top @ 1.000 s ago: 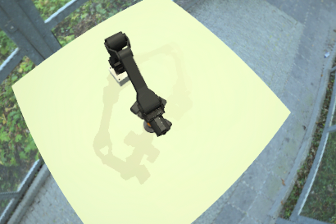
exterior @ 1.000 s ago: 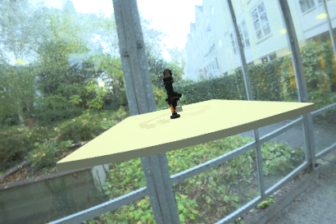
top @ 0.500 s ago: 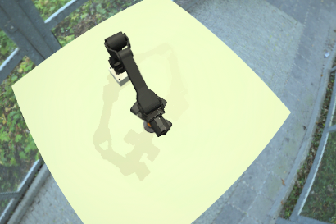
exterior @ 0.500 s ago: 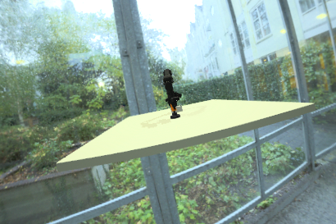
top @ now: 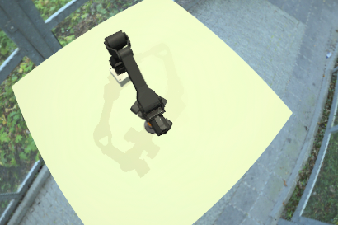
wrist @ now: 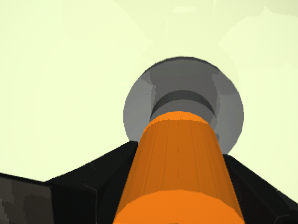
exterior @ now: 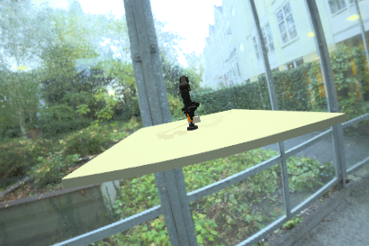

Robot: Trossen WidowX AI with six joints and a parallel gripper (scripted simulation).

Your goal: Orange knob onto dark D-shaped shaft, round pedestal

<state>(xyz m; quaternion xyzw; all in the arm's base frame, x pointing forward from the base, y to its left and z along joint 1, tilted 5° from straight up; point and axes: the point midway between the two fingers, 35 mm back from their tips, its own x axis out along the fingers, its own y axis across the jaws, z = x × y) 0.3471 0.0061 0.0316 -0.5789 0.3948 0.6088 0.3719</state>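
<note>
1. Spread across all three views: a pale yellow-green table top [top: 231,107] [exterior: 216,137] [wrist: 50,75], with metal framing, greenery and grey paving beyond its edges in the top view.
2. Set toward the far left of the top view: a whitish base plate [top: 120,79] [exterior: 197,120]. From there, reaching toward the near right: one dark jointed arm [top: 133,70] [exterior: 184,90], bent over the table.
3. At the end of the arm, pointing downward: the black gripper [top: 151,121] [exterior: 190,115] [wrist: 178,156], with fingers partly open, stopped against the sides of the orange knob [top: 149,124] [exterior: 189,120] [wrist: 180,160] and gripping it between them.
4. Directly below, near the middle of the table: the round pedestal [top: 147,129] [exterior: 193,127] [wrist: 137,105], dark grey, with a smaller raised round part at its centre in the wrist view.
5. In the wrist view, held over the near part of the pedestal: the knob, smooth and cylindrical, its far end overlapping the raised centre and its near end filling the bottom of the frame.
6. Hidden from sight: the D-shaped shaft and the flat side of the hole. Impossible to tell from here whether seated on the shaft or just above it.
7. Cast over the table, mostly left and near of the arm in the top view: soft shadows [top: 108,115].
</note>
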